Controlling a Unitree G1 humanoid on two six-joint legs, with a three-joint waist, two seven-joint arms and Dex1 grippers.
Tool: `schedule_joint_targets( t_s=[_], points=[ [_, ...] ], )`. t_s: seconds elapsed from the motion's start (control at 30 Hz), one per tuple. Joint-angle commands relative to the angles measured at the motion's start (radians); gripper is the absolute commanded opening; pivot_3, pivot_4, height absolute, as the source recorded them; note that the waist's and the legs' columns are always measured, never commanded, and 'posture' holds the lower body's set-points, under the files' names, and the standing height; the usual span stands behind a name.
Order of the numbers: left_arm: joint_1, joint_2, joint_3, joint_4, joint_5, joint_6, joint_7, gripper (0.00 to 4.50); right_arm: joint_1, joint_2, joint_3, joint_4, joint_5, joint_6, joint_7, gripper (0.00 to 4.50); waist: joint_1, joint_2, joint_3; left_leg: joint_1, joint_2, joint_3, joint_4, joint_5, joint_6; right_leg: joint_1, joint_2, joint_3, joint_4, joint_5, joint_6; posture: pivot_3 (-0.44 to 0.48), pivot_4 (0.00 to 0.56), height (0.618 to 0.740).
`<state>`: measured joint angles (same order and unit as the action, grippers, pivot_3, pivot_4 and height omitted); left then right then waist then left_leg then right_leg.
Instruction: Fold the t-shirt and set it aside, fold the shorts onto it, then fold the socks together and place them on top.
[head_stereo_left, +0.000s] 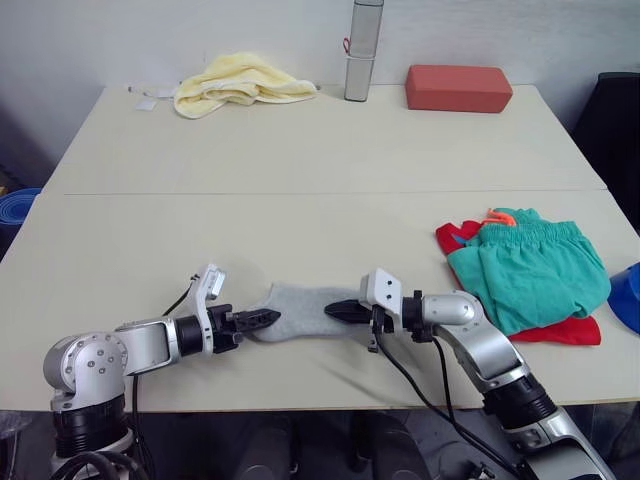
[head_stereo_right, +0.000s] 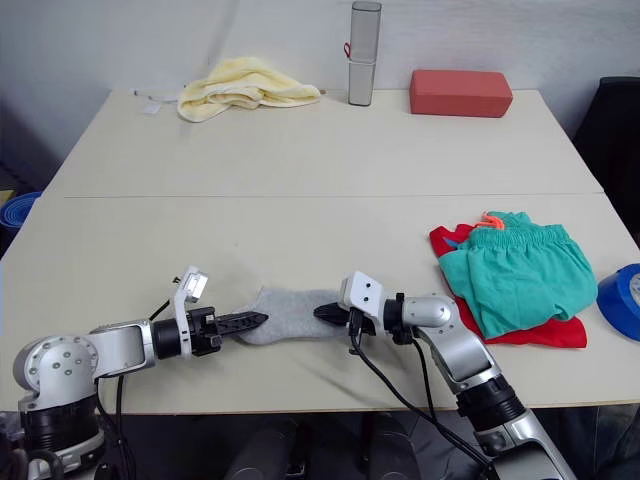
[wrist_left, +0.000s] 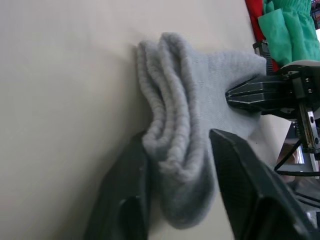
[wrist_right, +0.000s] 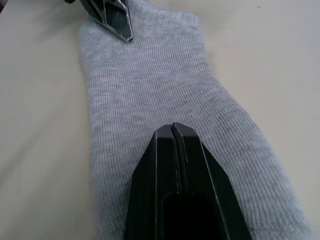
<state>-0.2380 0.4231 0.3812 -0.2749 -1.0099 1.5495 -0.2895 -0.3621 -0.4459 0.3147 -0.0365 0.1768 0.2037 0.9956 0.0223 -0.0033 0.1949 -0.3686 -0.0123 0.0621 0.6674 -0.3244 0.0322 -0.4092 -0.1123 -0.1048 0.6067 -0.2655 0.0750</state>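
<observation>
Left eye view: the grey socks lie flat near the front edge of the table, stretched between the two grippers; the teal shorts sit on the folded red t-shirt well off to the right.
Right eye view: the left gripper meets one end of the socks, the right gripper the other; a yellow towel lies at the far edge, untouched.
Left wrist view: the left fingers straddle the bunched cuff, parted, fabric between them, not yet pinched.
Right wrist view: the right fingers are pressed together, tip resting on the sock, gripping nothing that I can see.
Advice: clamp the cuff through both layers before lifting, use the right tip as a pin, fold end over end, then carry to the shorts.
</observation>
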Motion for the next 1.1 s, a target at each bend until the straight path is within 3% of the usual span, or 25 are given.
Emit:
schedule_joint_targets(
  t_s=[0.03, 0.1, 0.37, 0.8, 1.1],
  points=[
    [-0.01, -0.009, -0.044, -0.023, 0.001, -0.011, -0.015, 0.46, 0.01, 0.006, 0.007, -0.021, -0.003, 0.013, -0.006, 0.0, 0.0, 0.0, 0.0, 0.0, 0.0, 0.0, 0.0, 0.0, 0.0, 0.0, 0.0, 0.0, 0.0, 0.0, 0.0, 0.0, 0.15, 0.74],
    [-0.033, -0.018, -0.052, -0.034, -0.011, -0.016, -0.016, 0.02, 0.011, 0.008, 0.006, -0.021, -0.003, 0.019, -0.011, 0.0, 0.0, 0.0, 0.0, 0.0, 0.0, 0.0, 0.0, 0.0, 0.0, 0.0, 0.0, 0.0, 0.0, 0.0, 0.0, 0.0, 0.15, 0.74],
    [-0.15, 0.044, -0.127, -0.057, -0.024, -0.007, -0.075, 0.02, 0.026, 0.002, 0.008, -0.04, -0.003, 0.035, -0.014, 0.0, -0.002, -0.001, 0.0, -0.001, 0.0, 0.0, 0.0, 0.001, -0.002, -0.001, 0.001, 0.0, 0.0, 0.0, 0.0, 0.0, 0.15, 0.74],
    [-0.247, 0.338, -0.258, -0.033, 0.038, 0.005, -0.216, 0.02, 0.033, 0.002, 0.014, -0.049, -0.017, 0.036, -0.021, 0.0, -0.011, -0.001, 0.0, -0.001, 0.001, 0.0, -0.001, 0.002, -0.003, -0.001, 0.002, 0.0, 0.0, -0.001, -0.001, 0.0, 0.15, 0.74],
    [-0.386, 0.252, -0.322, -0.075, 0.004, 0.031, -0.245, 0.02, 0.03, 0.011, 0.021, -0.041, -0.021, 0.038, -0.026, 0.0, -0.013, -0.001, 0.0, -0.001, 0.001, 0.0, -0.001, 0.003, -0.003, -0.001, 0.002, 0.0, 0.0, -0.001, -0.001, 0.0, 0.15, 0.74]
  ],
)
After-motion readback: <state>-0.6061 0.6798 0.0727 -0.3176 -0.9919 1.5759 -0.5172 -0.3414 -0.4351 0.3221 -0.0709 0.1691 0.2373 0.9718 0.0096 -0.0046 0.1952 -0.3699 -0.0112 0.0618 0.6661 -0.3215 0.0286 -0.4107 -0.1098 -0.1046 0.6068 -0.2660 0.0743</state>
